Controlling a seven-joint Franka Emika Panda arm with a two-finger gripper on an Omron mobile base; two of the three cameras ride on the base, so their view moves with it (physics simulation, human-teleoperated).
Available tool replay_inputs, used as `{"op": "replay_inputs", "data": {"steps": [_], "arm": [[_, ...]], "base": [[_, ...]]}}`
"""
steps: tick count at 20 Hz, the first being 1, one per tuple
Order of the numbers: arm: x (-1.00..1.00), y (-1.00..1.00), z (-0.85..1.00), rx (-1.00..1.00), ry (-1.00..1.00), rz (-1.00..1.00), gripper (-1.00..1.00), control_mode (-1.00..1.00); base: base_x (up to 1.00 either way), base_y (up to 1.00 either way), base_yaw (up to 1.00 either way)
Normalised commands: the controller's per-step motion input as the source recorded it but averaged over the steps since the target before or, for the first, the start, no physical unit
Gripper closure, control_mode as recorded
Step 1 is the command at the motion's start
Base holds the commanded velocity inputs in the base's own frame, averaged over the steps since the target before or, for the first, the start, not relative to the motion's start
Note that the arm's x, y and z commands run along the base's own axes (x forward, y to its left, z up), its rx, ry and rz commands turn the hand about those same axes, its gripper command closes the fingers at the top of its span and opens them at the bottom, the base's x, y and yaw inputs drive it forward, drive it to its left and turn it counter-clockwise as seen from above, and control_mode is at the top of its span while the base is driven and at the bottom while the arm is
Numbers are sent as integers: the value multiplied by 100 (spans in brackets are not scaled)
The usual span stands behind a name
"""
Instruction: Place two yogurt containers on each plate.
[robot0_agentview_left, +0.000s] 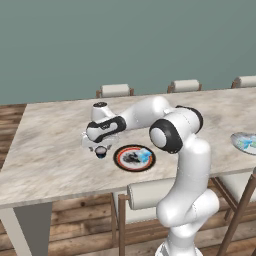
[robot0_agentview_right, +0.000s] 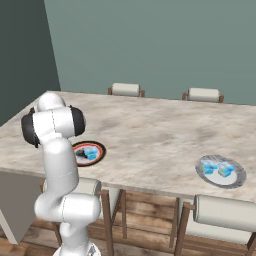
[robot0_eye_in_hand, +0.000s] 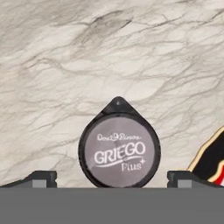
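gripper spread wide, dark yogurt cup centred between its tips. descend straight, pinch the body below the lid, keep clear of red-ringed plate alongside.

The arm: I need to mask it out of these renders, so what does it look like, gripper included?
The arm is glossy white, built of rounded tubular segments with black caps at the joints. The hand is black and white, and the gripper ends in two small dark finger tips with squared grey ends. No cables show.

red-ringed plate cut off, arm hides its edge
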Motion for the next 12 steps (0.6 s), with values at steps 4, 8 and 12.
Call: {"op": "replay_inputs", "data": {"steps": [4, 8, 12], "arm": [[0, 0, -36, 0, 2, 0, -100, -100], [0, 0, -24, 0, 0, 0, -100, -100], [0, 0, -2, 0, 0, 0, -100, -100]], "base": [[0, 0, 0], [0, 0, 0], [0, 0, 0]]}}
